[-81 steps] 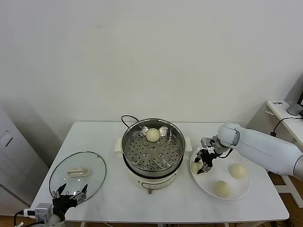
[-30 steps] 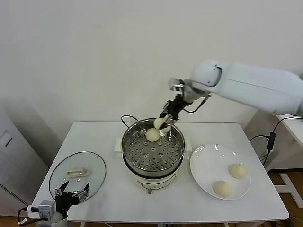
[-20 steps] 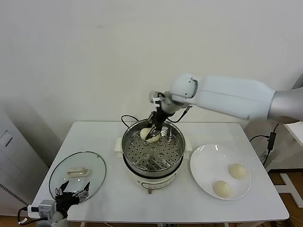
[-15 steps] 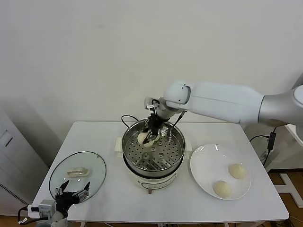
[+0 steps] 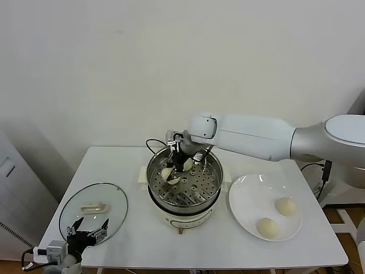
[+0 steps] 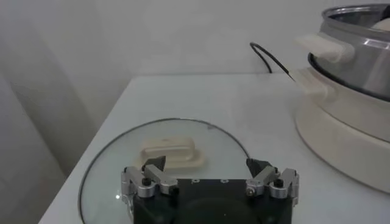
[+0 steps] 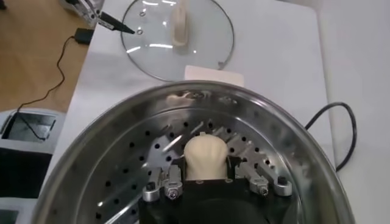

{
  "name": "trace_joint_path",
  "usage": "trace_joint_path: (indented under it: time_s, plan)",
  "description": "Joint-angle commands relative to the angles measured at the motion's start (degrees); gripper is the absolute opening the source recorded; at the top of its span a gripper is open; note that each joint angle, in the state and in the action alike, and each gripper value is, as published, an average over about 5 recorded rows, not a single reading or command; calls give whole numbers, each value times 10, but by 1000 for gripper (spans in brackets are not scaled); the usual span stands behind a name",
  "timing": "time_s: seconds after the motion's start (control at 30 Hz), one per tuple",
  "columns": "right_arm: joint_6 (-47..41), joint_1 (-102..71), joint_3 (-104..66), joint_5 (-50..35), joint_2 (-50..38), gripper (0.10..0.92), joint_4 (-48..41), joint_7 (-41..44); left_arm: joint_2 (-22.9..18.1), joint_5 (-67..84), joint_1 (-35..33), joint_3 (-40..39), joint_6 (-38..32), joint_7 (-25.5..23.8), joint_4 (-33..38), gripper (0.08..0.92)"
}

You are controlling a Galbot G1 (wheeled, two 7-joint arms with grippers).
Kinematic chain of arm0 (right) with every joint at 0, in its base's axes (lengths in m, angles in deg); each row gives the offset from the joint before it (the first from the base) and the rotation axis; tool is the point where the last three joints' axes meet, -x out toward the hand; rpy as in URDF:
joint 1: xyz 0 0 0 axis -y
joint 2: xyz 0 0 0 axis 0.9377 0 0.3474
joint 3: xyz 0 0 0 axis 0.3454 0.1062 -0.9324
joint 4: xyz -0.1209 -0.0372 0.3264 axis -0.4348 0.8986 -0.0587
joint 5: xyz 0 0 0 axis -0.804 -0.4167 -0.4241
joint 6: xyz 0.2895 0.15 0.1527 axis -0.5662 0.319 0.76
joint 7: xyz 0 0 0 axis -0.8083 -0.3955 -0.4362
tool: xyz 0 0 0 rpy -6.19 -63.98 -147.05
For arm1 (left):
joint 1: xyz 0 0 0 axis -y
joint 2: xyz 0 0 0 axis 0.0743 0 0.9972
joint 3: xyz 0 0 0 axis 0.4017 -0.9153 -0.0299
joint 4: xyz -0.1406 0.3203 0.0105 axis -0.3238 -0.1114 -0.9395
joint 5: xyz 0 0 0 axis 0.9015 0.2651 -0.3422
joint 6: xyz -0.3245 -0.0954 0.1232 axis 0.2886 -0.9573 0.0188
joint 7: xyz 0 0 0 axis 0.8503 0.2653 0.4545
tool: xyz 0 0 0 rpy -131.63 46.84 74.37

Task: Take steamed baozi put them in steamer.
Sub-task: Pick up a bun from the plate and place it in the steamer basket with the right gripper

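Baozi [image 5: 169, 174] now lower in steamer [image 5: 212, 171].

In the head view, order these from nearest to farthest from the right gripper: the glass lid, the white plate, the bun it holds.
1. The bun, gripped by the right gripper inside the steamer, left part.
2. The white plate, on the table's right side, beside the steamer.
3. The glass lid, at the table's front left corner.
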Motion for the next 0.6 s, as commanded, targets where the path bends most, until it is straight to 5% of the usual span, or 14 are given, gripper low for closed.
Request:
trace_joint_path:
  time_s: [0.03, 0.6]
  plan:
    - [0, -26, -7, 14, 18, 428, -19, -8, 0, 1, -1, 1, -1, 0, 0, 823]
    - [16, 116, 32, -4, -75, 815, 37, 92, 0, 2, -5, 3, 0, 0, 5, 823]
